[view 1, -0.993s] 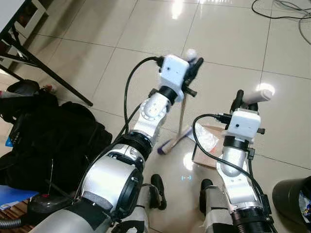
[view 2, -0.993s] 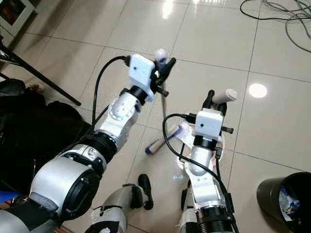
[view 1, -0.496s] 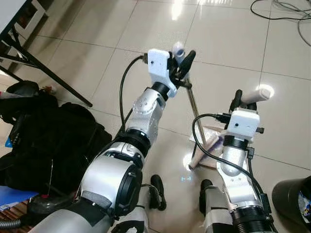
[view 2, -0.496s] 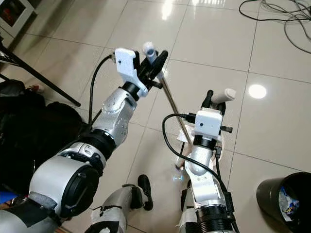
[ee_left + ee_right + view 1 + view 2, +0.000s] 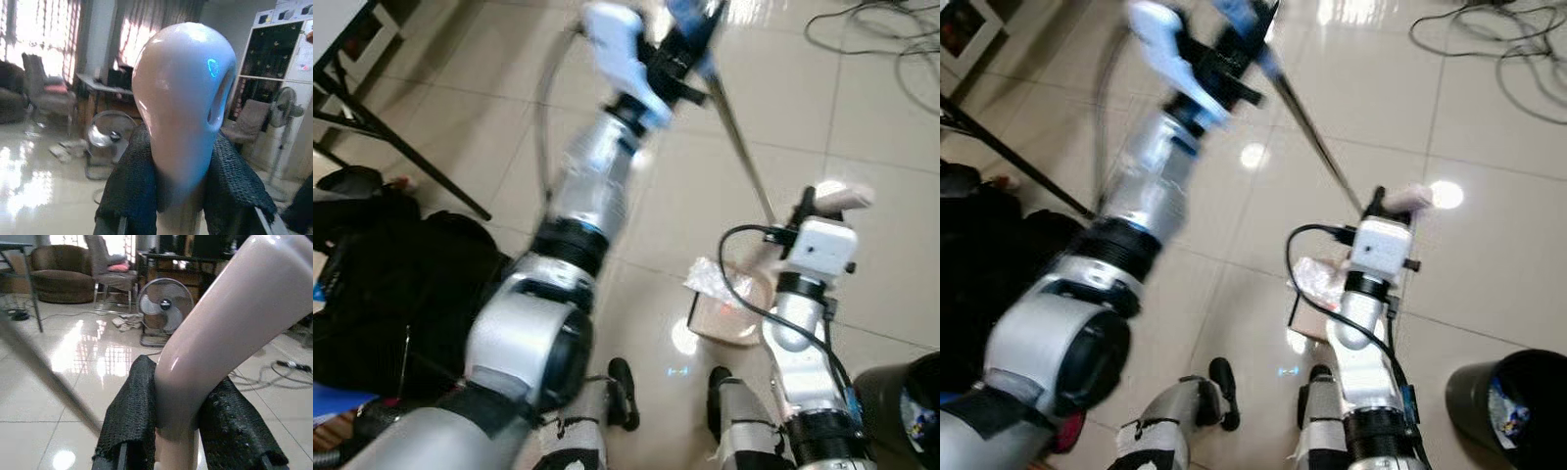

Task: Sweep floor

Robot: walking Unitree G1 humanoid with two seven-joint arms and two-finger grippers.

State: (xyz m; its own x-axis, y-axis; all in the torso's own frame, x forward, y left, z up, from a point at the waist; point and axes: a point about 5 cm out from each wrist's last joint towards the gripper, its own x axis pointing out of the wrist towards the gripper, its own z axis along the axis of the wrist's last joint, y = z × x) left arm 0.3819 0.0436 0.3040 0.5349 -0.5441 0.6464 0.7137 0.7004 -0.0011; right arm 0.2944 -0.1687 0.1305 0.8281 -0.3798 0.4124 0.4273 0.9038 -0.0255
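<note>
Tiled floor [image 5: 489, 117]: L claw [image 5: 690, 39] clamps broom [image 5: 744, 162] grip, R claw [image 5: 822, 201] clamps dustpan [image 5: 729, 313] handle; both light, stiff, smooth plastic, so hold handle ends.

No text, label or number can be read anywhere.

One broom [image 5: 744, 162] and one dustpan [image 5: 729, 311], with one crumpled plastic wrapper [image 5: 717, 281] lying at the dustpan's far left corner. Two grippers: left gripper [image 5: 690, 34], right gripper [image 5: 818, 201]. One black bin [image 5: 1513, 406], one black bag [image 5: 396, 294], two floor fans [image 5: 164, 308] [image 5: 102, 139].
</note>
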